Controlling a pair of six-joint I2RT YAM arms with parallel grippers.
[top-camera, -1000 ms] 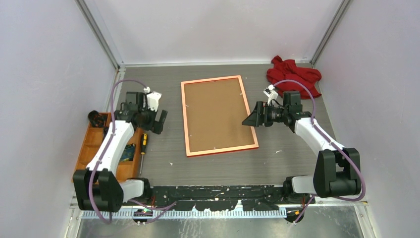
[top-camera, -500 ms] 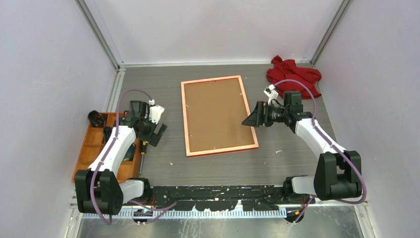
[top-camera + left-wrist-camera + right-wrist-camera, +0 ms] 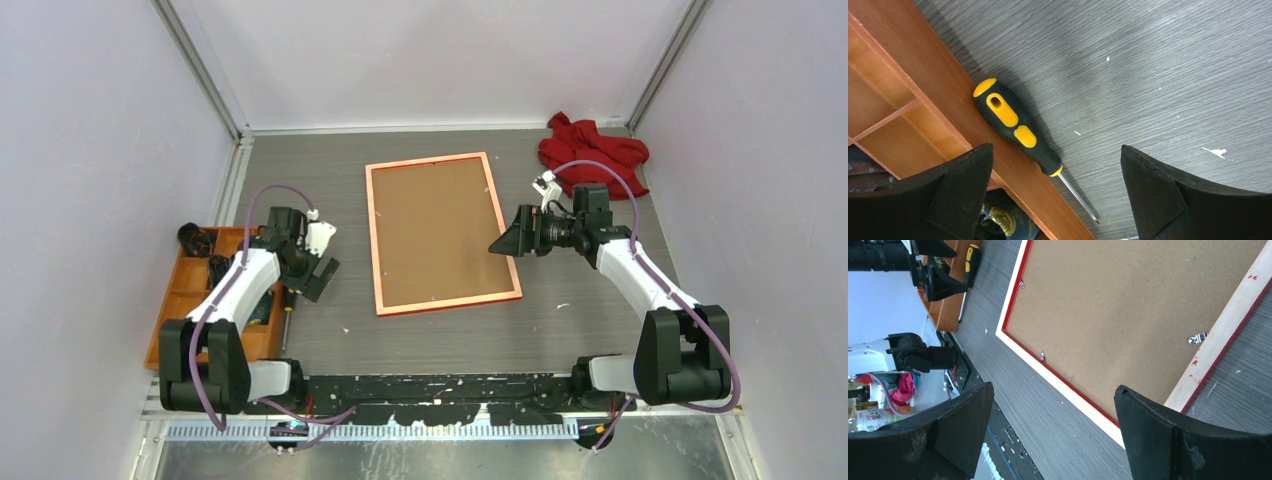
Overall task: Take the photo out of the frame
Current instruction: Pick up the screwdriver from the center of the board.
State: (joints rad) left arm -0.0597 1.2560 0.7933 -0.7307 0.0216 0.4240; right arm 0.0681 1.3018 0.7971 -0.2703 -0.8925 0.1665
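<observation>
The frame (image 3: pixel 372 240) lies face down in the middle of the table, its orange-pink back rim up. The brown backing board (image 3: pixel 437 230) fills it, so the photo is hidden. My right gripper (image 3: pixel 505 243) is open and empty, above the frame's right rim. In the right wrist view the rim (image 3: pixel 1068 392) and board (image 3: pixel 1128 305) lie ahead of the open gripper (image 3: pixel 1054 386), with small metal tabs (image 3: pixel 1042 357) on the board's edge. My left gripper (image 3: pixel 318 272) is open and empty, well left of the frame.
A yellow-and-black screwdriver (image 3: pixel 289 300) lies beside an orange compartment tray (image 3: pixel 190 290) at the left edge; the left wrist view shows it (image 3: pixel 1013 122) just below the open gripper (image 3: pixel 1056 147). A red cloth (image 3: pixel 592 150) lies at the back right.
My left gripper has moved down and toward the near side, ending over the screwdriver by the tray. The right arm and the frame have not moved.
</observation>
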